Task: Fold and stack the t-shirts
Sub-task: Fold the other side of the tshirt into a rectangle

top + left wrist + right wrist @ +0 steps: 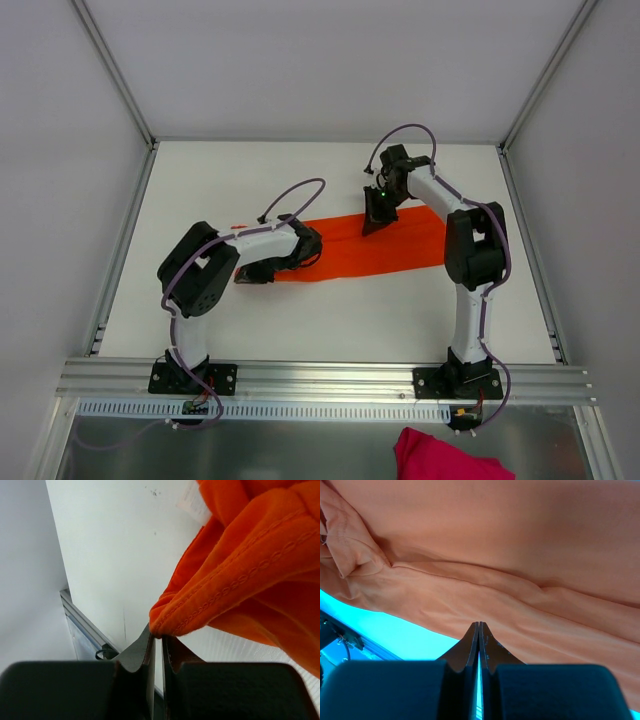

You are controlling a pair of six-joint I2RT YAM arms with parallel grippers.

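On the white table, between my two arms, the orange t-shirt lies folded into a long strip running left to right. My left gripper is at the strip's left end, jaws closed on a stitched hem. A white neck label shows farther along the cloth. My right gripper is at the strip's far edge toward the right. Its jaws are pressed together and its tips meet the fabric, but I cannot tell whether any is caught.
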